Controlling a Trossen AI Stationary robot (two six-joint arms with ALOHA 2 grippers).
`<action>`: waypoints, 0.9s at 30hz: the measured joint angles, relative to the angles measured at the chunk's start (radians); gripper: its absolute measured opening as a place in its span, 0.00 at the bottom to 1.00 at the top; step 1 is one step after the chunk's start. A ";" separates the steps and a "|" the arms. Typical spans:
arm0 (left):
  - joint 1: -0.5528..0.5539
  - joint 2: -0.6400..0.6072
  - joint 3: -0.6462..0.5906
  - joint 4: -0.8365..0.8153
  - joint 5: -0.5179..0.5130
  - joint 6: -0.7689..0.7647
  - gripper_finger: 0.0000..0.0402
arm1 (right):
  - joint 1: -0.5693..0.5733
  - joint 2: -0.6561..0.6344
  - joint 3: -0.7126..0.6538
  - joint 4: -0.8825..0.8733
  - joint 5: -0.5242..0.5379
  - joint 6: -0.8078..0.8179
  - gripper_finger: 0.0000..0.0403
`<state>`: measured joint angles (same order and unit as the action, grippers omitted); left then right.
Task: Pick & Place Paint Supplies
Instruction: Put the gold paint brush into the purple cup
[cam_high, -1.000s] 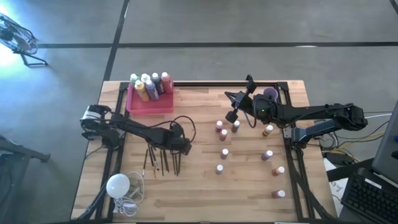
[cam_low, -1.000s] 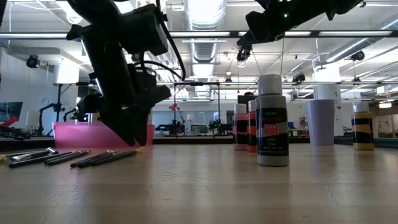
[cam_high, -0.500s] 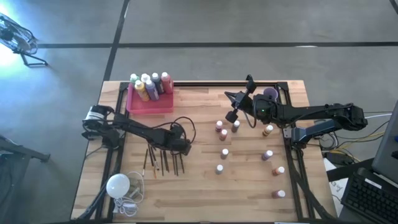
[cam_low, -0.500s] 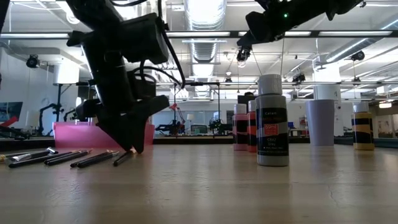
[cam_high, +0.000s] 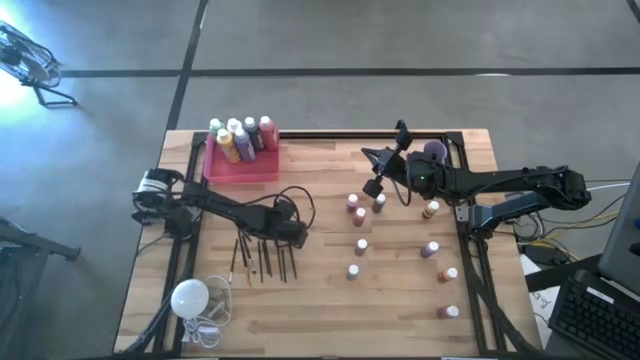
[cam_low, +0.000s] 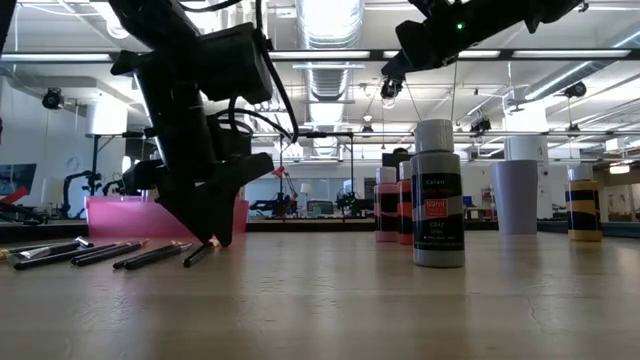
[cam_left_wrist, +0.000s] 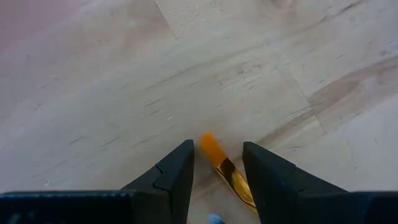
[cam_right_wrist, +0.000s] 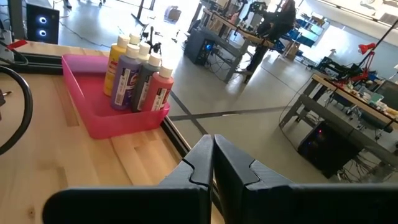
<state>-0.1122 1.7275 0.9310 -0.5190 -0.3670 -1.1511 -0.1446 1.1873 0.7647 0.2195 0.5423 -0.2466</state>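
Note:
Several thin dark paintbrushes (cam_high: 262, 262) lie side by side on the wooden table, left of centre. My left gripper (cam_high: 297, 240) points down at their far ends and is open. One finger stands on either side of one brush's orange tip (cam_left_wrist: 210, 147) and gold ferrule. Larger paint bottles (cam_high: 240, 135) stand in a pink tray (cam_high: 245, 172) at the far left. Small white-capped bottles (cam_high: 360, 245) stand scattered on the right half. My right gripper (cam_high: 372, 187) is shut with nothing in it, raised above the table near the far right. My left gripper comes from above with its fingers (cam_left_wrist: 177, 171) straddling the brush's orange bristle tip (cam_left_wrist: 210, 147). The brush lies on the table, slanting across the gap. Whether either finger touches it I cannot tell.
A white round bulb (cam_high: 189, 297) with its cord lies at the near left corner. A purple thing (cam_high: 435, 150) sits at the far right by my right arm. A black frame (cam_high: 470, 250) runs along the table's edges. Bare wood lies between the brushes and the small bottles.
My left gripper has sunk a little toward the brushes' far ends. In the low view the brush nearest its fingertips now lies slanted, apart from the others.

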 joint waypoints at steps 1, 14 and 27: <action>0.000 0.000 0.000 0.000 0.000 0.000 0.34 | 0.000 0.000 0.000 0.000 0.000 0.000 0.02; 0.001 0.002 0.000 0.007 0.003 -0.001 0.13 | 0.000 0.000 0.000 0.000 0.000 0.000 0.02; 0.002 0.001 0.009 0.004 0.003 0.054 0.02 | 0.000 0.000 0.000 0.000 0.000 0.000 0.02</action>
<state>-0.1103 1.7288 0.9402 -0.5154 -0.3637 -1.0967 -0.1444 1.1873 0.7647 0.2199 0.5423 -0.2466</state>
